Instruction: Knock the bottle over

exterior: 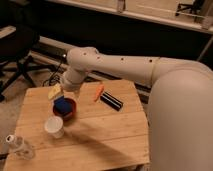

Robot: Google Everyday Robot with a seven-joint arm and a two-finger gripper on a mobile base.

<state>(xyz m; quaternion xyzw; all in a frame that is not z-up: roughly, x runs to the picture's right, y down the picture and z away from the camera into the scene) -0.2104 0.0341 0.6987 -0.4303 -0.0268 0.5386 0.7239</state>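
Overhead, the white arm (125,65) reaches across the bench (110,135), its gripper (64,92) well above the red bowl (65,108); whether it is open or closed cannot be told. The white cup (54,126) stands just camera-side of the bowl; the bottle (20,147) stands upright, well apart from the bowl, nearer and leftward.

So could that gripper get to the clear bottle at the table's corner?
Probably yes. The gripper hangs over the red bowl; the bottle stands upright at the near corner. Only the white cup sits near the path, and there looks to be room past it.
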